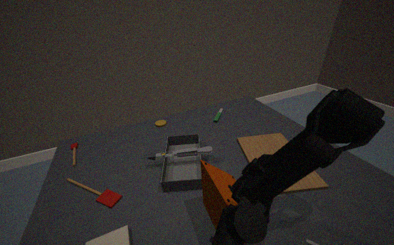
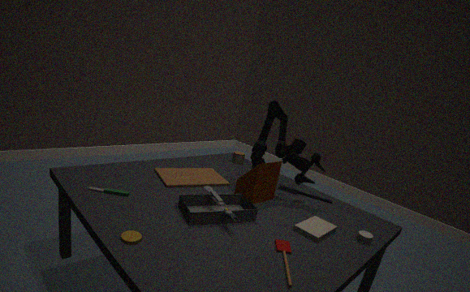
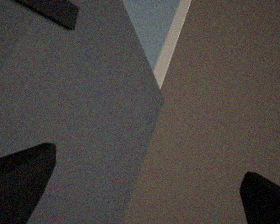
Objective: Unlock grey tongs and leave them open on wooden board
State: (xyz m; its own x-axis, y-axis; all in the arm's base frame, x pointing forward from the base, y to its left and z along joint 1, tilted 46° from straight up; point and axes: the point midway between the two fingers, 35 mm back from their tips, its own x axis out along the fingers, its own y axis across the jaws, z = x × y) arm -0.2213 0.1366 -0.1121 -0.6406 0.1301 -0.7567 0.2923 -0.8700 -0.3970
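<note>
Grey tongs (image 1: 183,153) lie across roasting tin (image 1: 182,177), centre frame, long axis left-right; gripper (image 2: 309,170) spread wide, holding nothing, hangs right of centre in exterior view, beyond orange wedge (image 2: 260,182); tongs lie lower-left of it.
</note>
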